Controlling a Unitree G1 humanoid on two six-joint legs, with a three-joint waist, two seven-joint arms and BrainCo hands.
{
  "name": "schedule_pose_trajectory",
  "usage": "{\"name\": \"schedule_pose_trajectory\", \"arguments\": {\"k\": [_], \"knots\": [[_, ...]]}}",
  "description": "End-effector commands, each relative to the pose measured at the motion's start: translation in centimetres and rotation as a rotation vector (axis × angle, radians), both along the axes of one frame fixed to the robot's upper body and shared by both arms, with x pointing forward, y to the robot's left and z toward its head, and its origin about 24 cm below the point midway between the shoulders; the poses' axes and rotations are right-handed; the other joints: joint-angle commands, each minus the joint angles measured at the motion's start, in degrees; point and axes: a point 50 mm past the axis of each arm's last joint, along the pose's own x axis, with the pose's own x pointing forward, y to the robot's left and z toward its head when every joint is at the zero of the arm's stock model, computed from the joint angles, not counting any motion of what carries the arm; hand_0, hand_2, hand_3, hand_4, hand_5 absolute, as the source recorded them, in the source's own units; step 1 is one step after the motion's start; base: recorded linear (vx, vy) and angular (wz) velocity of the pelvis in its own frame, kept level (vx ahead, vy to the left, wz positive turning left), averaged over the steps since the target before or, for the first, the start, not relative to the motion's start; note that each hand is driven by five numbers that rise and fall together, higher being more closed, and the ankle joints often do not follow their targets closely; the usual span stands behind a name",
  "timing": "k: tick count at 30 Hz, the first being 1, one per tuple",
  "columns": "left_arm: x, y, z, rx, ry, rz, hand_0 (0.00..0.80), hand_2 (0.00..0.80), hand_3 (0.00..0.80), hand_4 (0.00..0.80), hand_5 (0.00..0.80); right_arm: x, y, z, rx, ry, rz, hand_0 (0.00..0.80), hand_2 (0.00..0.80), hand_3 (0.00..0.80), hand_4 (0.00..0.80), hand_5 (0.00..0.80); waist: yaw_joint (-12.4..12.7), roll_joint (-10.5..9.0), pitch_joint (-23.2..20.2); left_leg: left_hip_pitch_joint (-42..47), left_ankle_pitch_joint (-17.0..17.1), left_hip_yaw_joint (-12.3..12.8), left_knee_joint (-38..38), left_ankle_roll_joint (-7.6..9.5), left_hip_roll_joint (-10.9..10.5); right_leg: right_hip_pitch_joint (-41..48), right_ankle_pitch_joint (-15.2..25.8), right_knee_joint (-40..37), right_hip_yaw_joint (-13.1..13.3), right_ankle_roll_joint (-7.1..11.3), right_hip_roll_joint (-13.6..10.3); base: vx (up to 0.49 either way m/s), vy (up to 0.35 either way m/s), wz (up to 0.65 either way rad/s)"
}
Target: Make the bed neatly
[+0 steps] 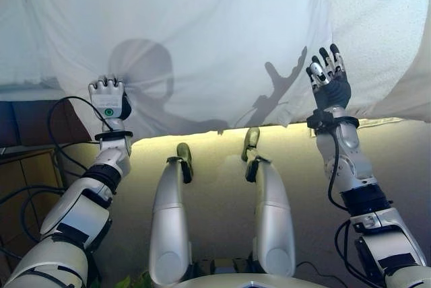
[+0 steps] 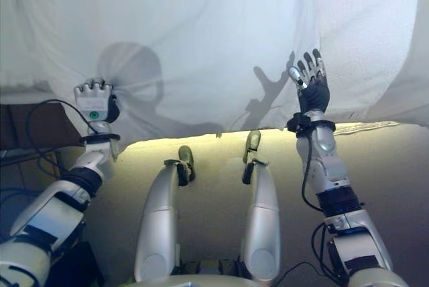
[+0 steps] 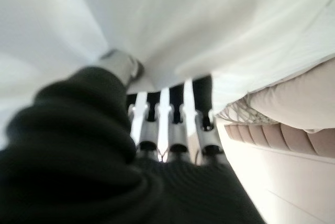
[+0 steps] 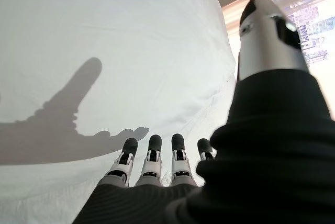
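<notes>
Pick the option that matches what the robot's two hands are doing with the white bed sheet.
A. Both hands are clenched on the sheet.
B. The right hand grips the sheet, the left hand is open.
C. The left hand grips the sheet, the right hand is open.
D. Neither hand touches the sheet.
C: the left hand is curled round a bunched fold of the white bed sheet, while the right hand holds its fingers straight and spread.

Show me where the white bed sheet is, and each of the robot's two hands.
White bed sheet (image 1: 202,25): left eye view, smooth middle.
Left hand (image 1: 106,96): left eye view, back of the hand, clenched on the sheet.
Right hand (image 1: 328,83): left eye view, dark palm, fingers spread.
</notes>
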Motion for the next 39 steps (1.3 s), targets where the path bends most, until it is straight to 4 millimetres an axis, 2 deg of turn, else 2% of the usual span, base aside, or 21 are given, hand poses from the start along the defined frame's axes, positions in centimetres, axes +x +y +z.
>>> {"name": "schedule_pose_trajectory", "arguments": {"k": [1, 11, 12, 15, 19, 22, 29, 34, 38, 39], "knots": [[-1.8, 3.3, -1.8, -0.002, 0.066, 0.117, 0.800, 0.800, 0.800, 0.800, 0.800, -0.9, -1.3, 2.2, -0.005, -0.122, -0.007, 0.000, 0.000, 0.000, 0.000, 0.000, 1.7, 0.38, -0.1, -1.8, 13.6, -5.2, -12.3, -3.25, -1.2, -2.6, 5.8, 2.3, 0.3, 7.22, -3.2, 0.000, 0.000, 0.00], [-1.7, 4.0, -1.1, -0.010, 0.048, 0.111, 0.800, 0.800, 0.800, 0.800, 0.800, -0.8, -1.8, 2.1, 0.002, -0.125, -0.009, 0.000, 0.000, 0.000, 0.000, 0.000, 1.9, 0.64, -0.1, -1.7, 13.1, -5.3, -12.3, -3.14, -1.5, -2.9, 5.2, 3.3, 0.1, 7.05, -3.6, -0.009, 0.000, 0.00], [-1.6, 4.0, -1.0, -0.009, 0.045, 0.108, 0.800, 0.800, 0.800, 0.800, 0.800, -0.8, -1.9, 2.2, 0.002, -0.132, -0.008, 0.000, 0.000, 0.000, 0.000, 0.000, 1.7, 0.56, -0.1, -2.4, 14.9, -4.9, -13.1, -2.72, -1.8, -3.4, 6.7, 2.2, -0.4, 6.28, -3.9, -0.091, 0.024, 0.01], [-1.9, 3.2, -2.3, -0.029, 0.072, 0.098, 0.800, 0.800, 0.800, 0.800, 0.800, -0.4, -0.9, 2.5, -0.023, -0.127, -0.014, 0.000, 0.000, 0.000, 0.000, 0.000, 1.4, 1.66, -0.1, -1.1, 15.1, -4.7, -14.1, -2.48, -2.8, -2.9, 5.7, 2.4, -0.1, 5.93, -4.0, -0.025, 0.127, 0.04], [-1.9, 1.0, -4.5, -0.075, 0.121, 0.081, 0.800, 0.800, 0.800, 0.800, 0.800, 0.5, 0.9, 2.8, -0.062, -0.138, -0.049, 0.000, 0.000, 0.000, 0.000, 0.000, 1.6, 4.26, -0.1, 2.1, 15.5, -4.0, -17.0, -2.75, -4.8, -1.2, 5.1, 0.5, -0.6, 6.15, -5.6, -0.018, 0.138, 0.13], [-2.5, 0.2, -6.2, -0.085, 0.169, 0.083, 0.800, 0.800, 0.800, 0.800, 0.800, 0.8, 1.8, 2.7, -0.081, -0.143, -0.068, 0.000, 0.000, 0.000, 0.000, 0.000, 1.9, 5.71, -0.1, 3.5, 15.7, -3.9, -18.6, -2.82, -5.7, -0.3, 5.0, -0.8, -0.8, 6.37, -6.4, -0.027, 0.092, 0.15], [-4.7, 0.5, -9.5, -0.123, 0.290, 0.118, 0.800, 0.800, 0.800, 0.800, 0.800, 1.2, 2.6, 2.1, -0.134, -0.134, -0.102, 0.000, 0.000, 0.000, 0.000, 0.000, 2.4, 8.81, -0.1, 5.3, 16.1, -3.2, -20.4, -2.99, -6.8, 0.5, 4.4, -1.6, -0.5, 6.18, -7.8, -0.010, 0.091, 0.07], [-6.9, 0.6, -12.1, -0.160, 0.374, 0.161, 0.800, 0.800, 0.800, 0.800, 0.800, 1.0, 2.9, 1.5, -0.164, -0.133, -0.117, 0.000, 0.000, 0.000, 0.000, 0.000, 2.8, 10.33, -0.1, 5.8, 16.6, -2.8, -21.2, -2.90, -7.5, 0.5, 4.2, -1.9, -0.6, 5.95, -8.4, -0.007, 0.077, 0.03], [-8.2, 0.7, -13.3, -0.176, 0.409, 0.179, 0.800, 0.800, 0.800, 0.800, 0.800, 0.8, 3.0, 0.9, -0.182, -0.140, -0.126, 0.000, 0.000, 0.000, 0.000, 0.000, 3.0, 11.14, -0.1, 5.9, 16.9, -2.7, -21.7, -2.91, -7.7, 0.4, 4.1, -2.4, -0.4, 5.82, -8.4, 0.005, 0.047, 0.01], [-8.5, 0.7, -13.6, -0.184, 0.415, 0.184, 0.800, 0.800, 0.800, 0.800, 0.800, 0.7, 3.1, 0.7, -0.186, -0.139, -0.127, 0.000, 0.000, 0.000, 0.000, 0.000, 3.2, 11.41, -0.1, 6.7, 15.3, -2.9, -21.3, -3.29, -7.5, 0.9, 2.4, -1.6, 0.1, 6.54, -8.1, 0.063, 0.040, 0.03]]}}
